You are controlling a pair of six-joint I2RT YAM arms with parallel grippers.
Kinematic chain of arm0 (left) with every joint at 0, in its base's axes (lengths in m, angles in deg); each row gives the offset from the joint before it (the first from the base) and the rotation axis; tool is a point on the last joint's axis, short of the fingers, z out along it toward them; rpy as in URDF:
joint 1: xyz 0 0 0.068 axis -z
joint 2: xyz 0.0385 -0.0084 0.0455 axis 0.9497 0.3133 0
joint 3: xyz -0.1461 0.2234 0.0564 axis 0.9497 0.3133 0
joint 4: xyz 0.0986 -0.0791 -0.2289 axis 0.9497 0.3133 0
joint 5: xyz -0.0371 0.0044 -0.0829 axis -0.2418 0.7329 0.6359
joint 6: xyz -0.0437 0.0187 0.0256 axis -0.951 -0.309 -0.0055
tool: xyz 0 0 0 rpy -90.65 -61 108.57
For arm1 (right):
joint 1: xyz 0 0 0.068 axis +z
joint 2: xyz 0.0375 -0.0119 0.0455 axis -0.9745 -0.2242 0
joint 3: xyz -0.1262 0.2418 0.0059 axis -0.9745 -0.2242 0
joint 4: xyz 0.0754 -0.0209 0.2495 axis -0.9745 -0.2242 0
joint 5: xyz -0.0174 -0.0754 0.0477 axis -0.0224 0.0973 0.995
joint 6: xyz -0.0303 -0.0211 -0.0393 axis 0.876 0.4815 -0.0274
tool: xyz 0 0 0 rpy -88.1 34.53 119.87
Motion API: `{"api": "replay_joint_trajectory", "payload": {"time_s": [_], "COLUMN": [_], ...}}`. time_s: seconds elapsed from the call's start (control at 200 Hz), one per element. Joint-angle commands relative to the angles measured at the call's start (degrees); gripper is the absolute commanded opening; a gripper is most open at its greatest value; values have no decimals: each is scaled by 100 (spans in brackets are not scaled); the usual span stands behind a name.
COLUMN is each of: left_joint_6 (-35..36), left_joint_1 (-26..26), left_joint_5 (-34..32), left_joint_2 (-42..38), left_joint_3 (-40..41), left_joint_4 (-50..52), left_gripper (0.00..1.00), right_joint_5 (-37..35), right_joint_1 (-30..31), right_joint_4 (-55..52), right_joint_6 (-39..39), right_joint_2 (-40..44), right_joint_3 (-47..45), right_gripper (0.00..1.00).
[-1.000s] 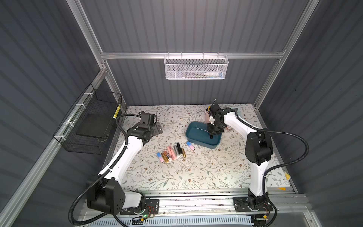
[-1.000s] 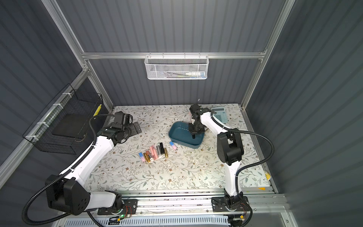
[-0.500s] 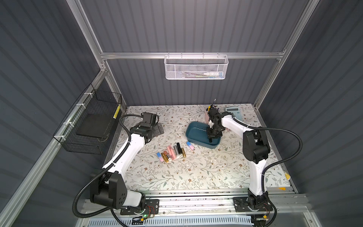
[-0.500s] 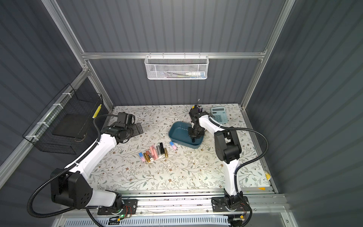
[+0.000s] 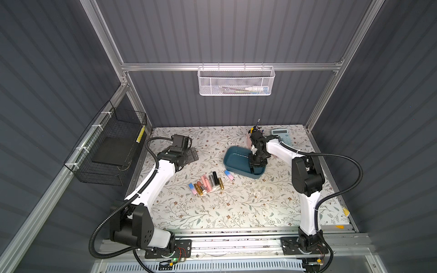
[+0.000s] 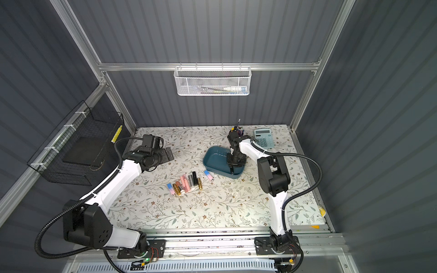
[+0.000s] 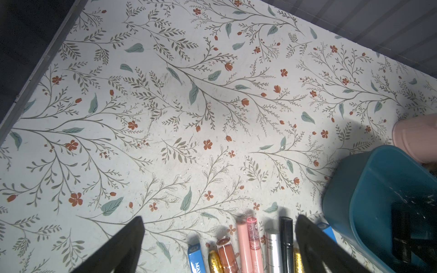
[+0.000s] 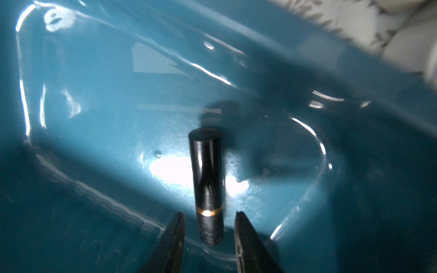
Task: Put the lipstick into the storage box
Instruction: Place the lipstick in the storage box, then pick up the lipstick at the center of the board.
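Right wrist view: you see only the parted fingertips of your right gripper, with a gap on either side of the lipstick. That glossy black tube with a gold band is inside the teal storage box, slightly blurred. Your left gripper gapes wide and holds nothing.

Right gripper low inside storage box — right end; lipstick row on floral mat just beside box.
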Motion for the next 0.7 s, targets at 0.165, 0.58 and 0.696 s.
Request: {"api": "replay_joint_trajectory", "payload": {"time_s": [0.165, 0.58, 0.696], "left_joint_6": [28, 23, 100], "left_joint_1": [-27, -28, -28], "left_joint_5": [72, 1, -22], "left_joint_2": [-37, -418, -556], "left_joint_3": [-298, -163, -129], "left_joint_4": [31, 283, 439], "left_gripper": [100, 100, 100], "right_joint_5": [-412, -156, -86], "right_joint_1": [517, 2022, 2221], "right_joint_4": [-394, -506, -436], "right_joint_6": [262, 138, 102], "right_joint_2": [826, 596, 344], "right_joint_3": [358, 497, 515], "right_gripper": [39, 39, 39]}}
